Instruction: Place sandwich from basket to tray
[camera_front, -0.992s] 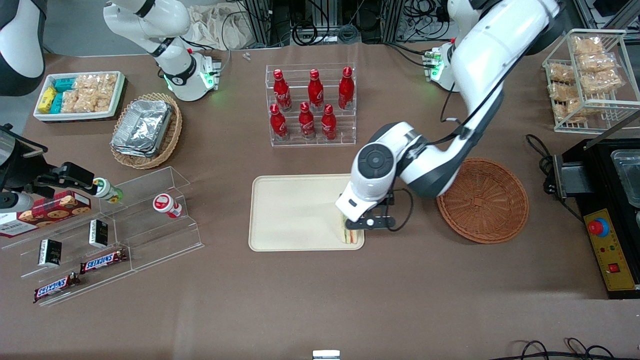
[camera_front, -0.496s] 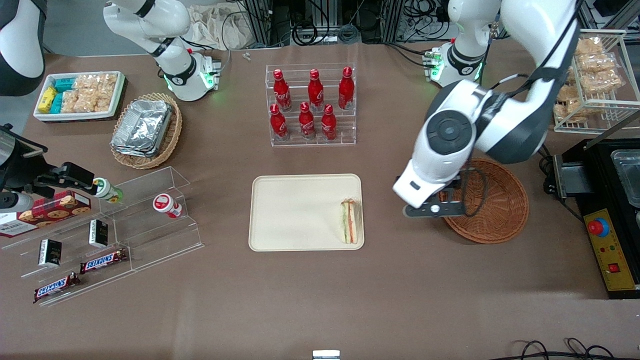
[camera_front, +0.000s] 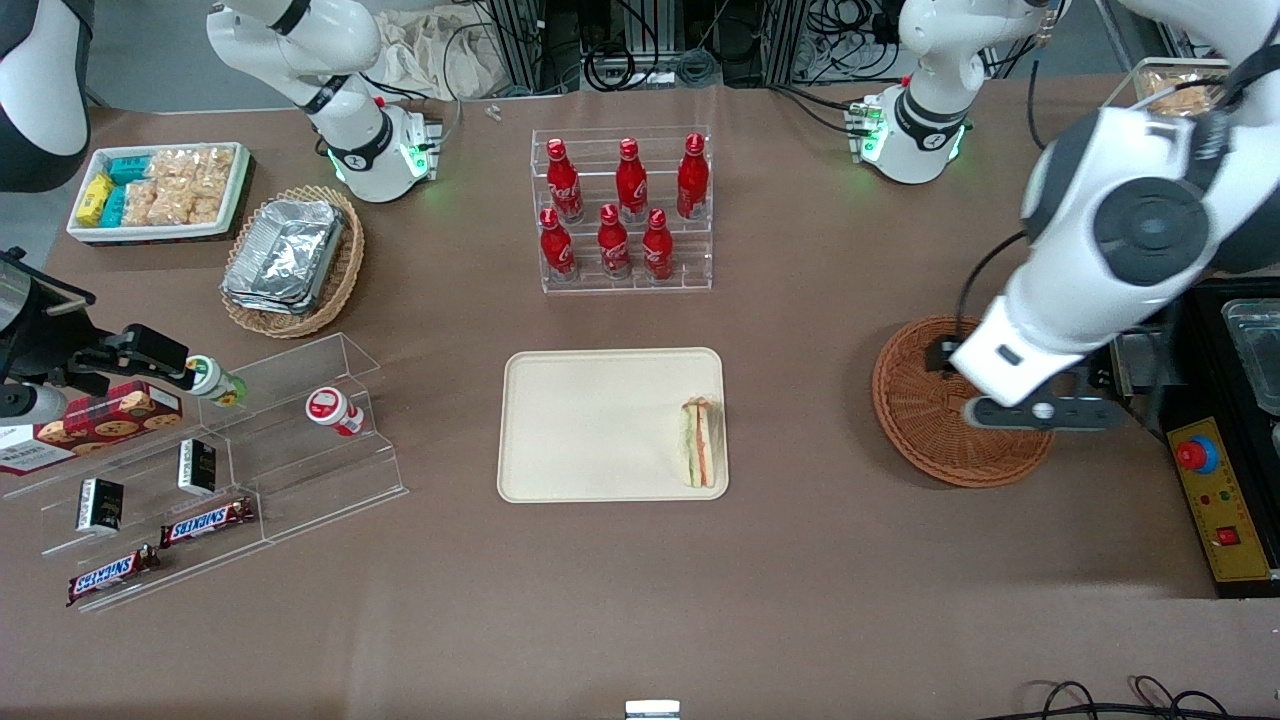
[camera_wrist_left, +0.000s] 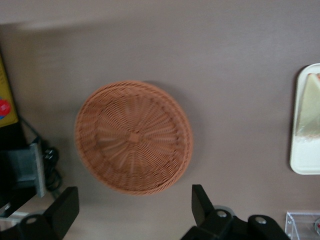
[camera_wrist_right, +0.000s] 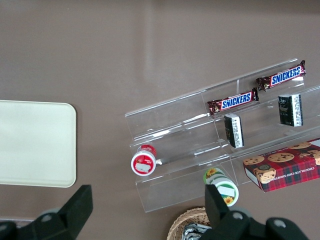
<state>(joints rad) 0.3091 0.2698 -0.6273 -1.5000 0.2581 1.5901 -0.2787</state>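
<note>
The sandwich (camera_front: 703, 443), a pale wedge with orange and green filling, lies on the cream tray (camera_front: 590, 420), at the tray's corner nearest the basket and the front camera. The round reddish-brown basket (camera_front: 935, 430) is empty, and the left arm's hand (camera_front: 1010, 360) partly covers it in the front view. My gripper (camera_wrist_left: 132, 206) hangs high above the table by the basket (camera_wrist_left: 134, 137) rim. It is open, with nothing between its fingers. The wrist view also catches the tray (camera_wrist_left: 304, 162) edge and the sandwich (camera_wrist_left: 312, 105).
A clear rack of red bottles (camera_front: 622, 215) stands farther from the camera than the tray. A black box with a red button (camera_front: 1215, 490) sits beside the basket at the working arm's end. A wire rack of bagged snacks (camera_front: 1180, 160) stands there too. Acrylic shelves (camera_front: 230, 450) lie toward the parked arm's end.
The gripper let go of the sandwich on the tray. It then rose and swung toward the working arm's end, to above the basket. The sandwich stays where it was set down.
</note>
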